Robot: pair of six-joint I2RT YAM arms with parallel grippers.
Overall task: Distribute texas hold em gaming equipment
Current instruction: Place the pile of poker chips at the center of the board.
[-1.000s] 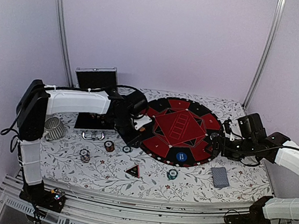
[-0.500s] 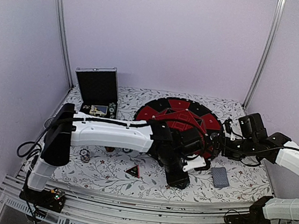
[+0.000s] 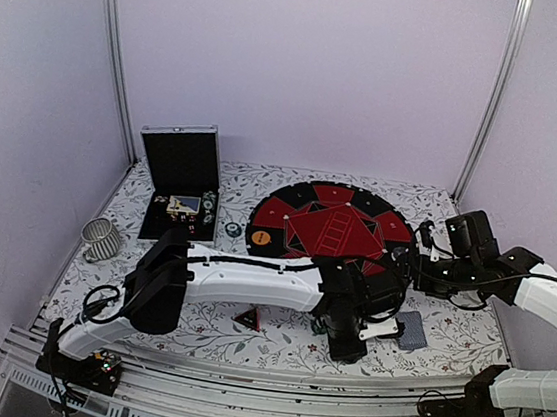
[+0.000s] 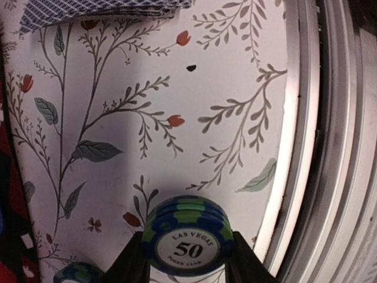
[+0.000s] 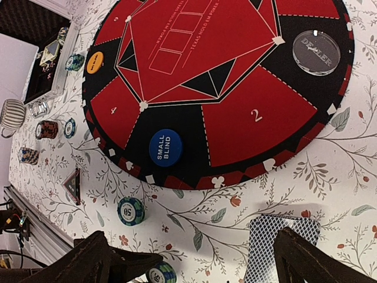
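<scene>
My left gripper [image 4: 187, 258] is shut on a small stack of teal chips [image 4: 187, 227] marked 50, just above the floral cloth near the table's front edge. In the top view it [image 3: 347, 339] is in front of the mat, left of the grey-blue cards [image 3: 411, 330]. A second teal stack [image 5: 131, 210] stands on the cloth nearby. The blue small-blind button [image 5: 165, 147], orange button [image 5: 95, 62] and clear dealer button [image 5: 316, 52] lie on the mat. The red-black triangle [image 5: 73, 184] and brown chips [image 5: 47, 129] lie farther left. My right gripper [image 5: 206, 265] hangs open and empty over the cards [image 5: 280, 242].
The round red-and-black mat [image 3: 303, 216] fills the middle. An open black case [image 3: 180, 169] stands at the back left, with a ribbed metal cup [image 3: 102, 239] in front of it. The left arm [image 3: 250, 278] stretches across the front of the table. The metal rail [image 4: 339, 147] runs just beside the left gripper.
The left arm has swung from the mat's left side across the front to the right, carrying the teal chips to beside the cards. The right arm has not moved.
</scene>
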